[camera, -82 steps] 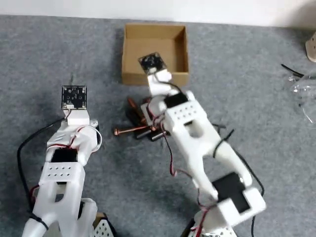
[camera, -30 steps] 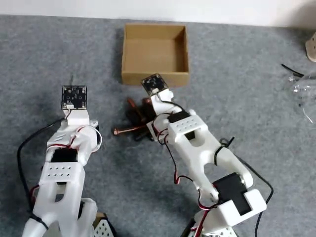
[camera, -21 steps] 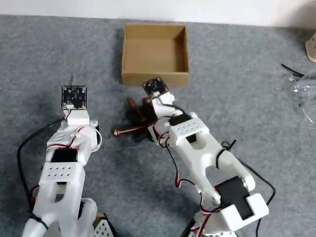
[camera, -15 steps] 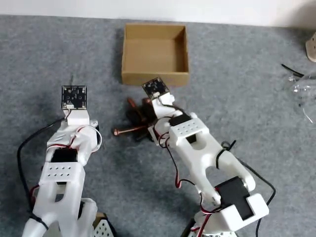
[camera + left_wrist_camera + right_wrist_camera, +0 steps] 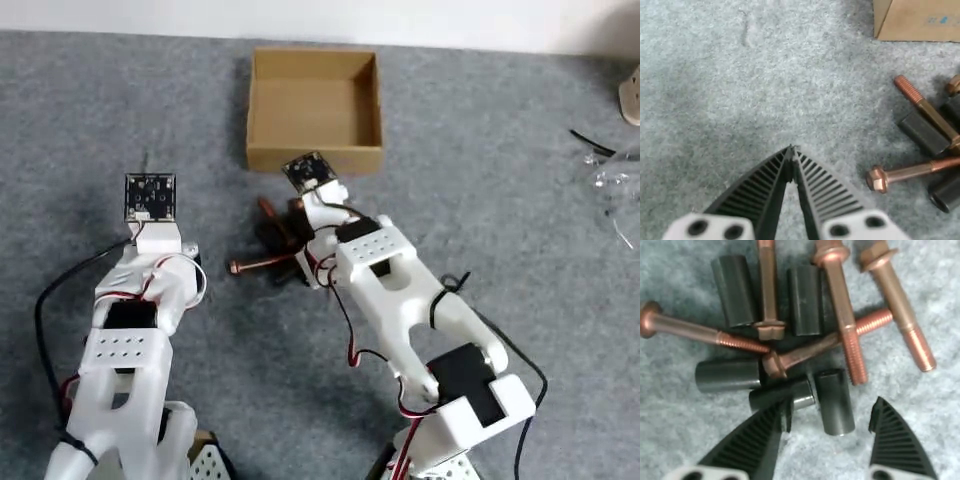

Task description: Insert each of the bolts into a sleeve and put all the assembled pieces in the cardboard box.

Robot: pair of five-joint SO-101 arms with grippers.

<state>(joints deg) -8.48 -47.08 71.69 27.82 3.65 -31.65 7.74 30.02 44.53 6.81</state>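
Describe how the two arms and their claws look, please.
The left arm and right arm are white plastic shells with black motor blocks and thin red and black cables along them. A small black circuit board sits on each wrist. The left claw and right claw are black, ribbed and pointed, on white bases.

Grey carpet covering whole work area. Clear plastic piece lying near right edge, thin black wire lying just beside it. Beige object peeking in at right edge. White strip running along far side.
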